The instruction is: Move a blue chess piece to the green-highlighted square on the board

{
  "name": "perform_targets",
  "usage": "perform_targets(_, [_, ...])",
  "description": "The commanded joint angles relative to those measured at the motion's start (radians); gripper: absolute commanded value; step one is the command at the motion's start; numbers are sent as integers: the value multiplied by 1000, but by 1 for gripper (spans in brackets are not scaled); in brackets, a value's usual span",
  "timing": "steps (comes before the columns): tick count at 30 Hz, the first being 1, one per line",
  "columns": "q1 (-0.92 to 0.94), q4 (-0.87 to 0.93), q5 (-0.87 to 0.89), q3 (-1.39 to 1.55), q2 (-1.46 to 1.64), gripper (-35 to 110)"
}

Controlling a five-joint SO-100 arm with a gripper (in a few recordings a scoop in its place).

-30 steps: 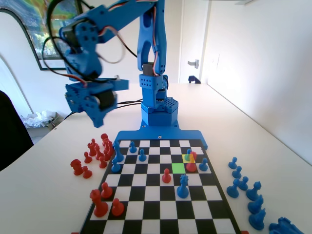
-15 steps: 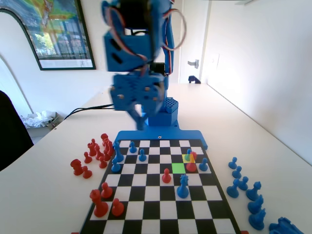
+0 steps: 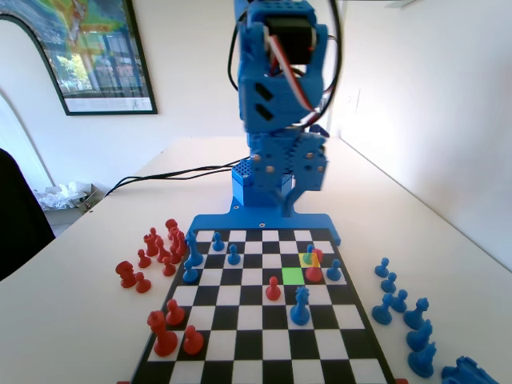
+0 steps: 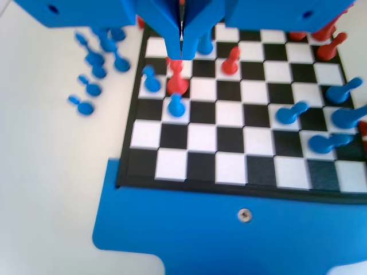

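- Gripper [image 4: 182,54] hung high above the board's [image 3: 264,352] arm end, jaws pressed together with nothing between them; in the fixed view, gripper [image 3: 290,204] pointed down over the blue edge piece [image 3: 264,222].
- Blue chess piece [image 3: 308,254] stood on the yellow-tinted square [image 3: 305,260] in the fixed view, a taller red piece [image 3: 314,269] just beside it on the near right.
- Green-highlighted square [image 3: 293,275] lay bare, diagonally next to the yellow one, toward the camera and to the left.
- In the wrist view, same pawn [image 4: 176,105] stood near the board's [image 4: 241,172] left edge, red piece [image 4: 176,80] just behind it, under the jaw tips.
- Taller blue crowned piece [image 3: 300,306] stood further toward the camera in the fixed view.
- Spare blue pieces [image 3: 400,308] rested off the board on the right, spare red pieces [image 3: 152,252] on the left.
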Motion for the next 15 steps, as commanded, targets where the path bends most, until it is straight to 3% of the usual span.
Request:
perform_targets(1, [-43,-49,15,20,3,1])
perform_targets(15, [-75,-175,31,18,-158,5])
